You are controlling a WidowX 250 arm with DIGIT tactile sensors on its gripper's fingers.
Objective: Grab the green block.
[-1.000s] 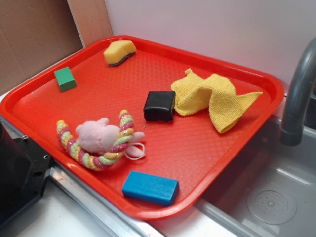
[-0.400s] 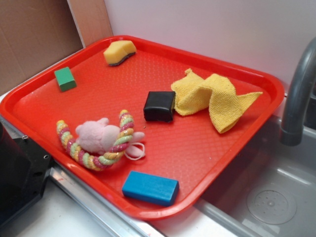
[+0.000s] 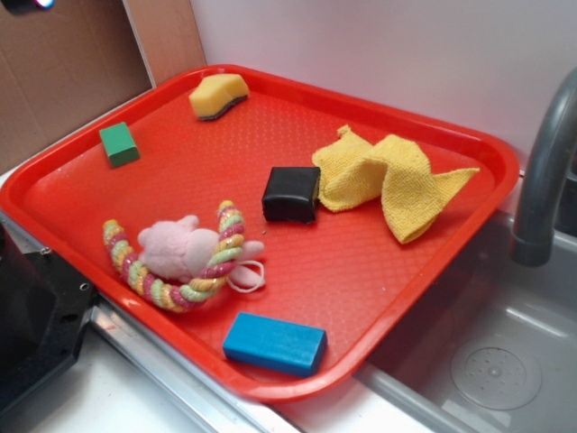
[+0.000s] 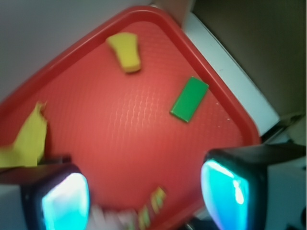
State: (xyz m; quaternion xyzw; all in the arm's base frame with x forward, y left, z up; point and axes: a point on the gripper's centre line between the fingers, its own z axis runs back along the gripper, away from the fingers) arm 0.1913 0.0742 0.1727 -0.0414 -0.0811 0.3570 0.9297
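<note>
The green block [image 3: 119, 143] lies flat near the far left corner of the red tray [image 3: 388, 298]. In the wrist view the green block [image 4: 189, 99] sits right of centre, well beyond my fingers. My gripper [image 4: 144, 196] hangs high above the tray, open, with nothing between its fingers [image 4: 64, 201]. In the exterior view only a small dark tip of the arm [image 3: 20, 4] shows at the top left corner.
On the tray lie a yellow sponge [image 3: 217, 95], a black block [image 3: 291, 194], a yellow cloth [image 3: 392, 180], a pink plush in a rope ring [image 3: 180, 253] and a blue block [image 3: 273, 343]. A grey faucet [image 3: 545, 171] and sink stand at the right.
The arm's tip has come into the exterior view at the top left corner. Everything on the tray lies where it was.
</note>
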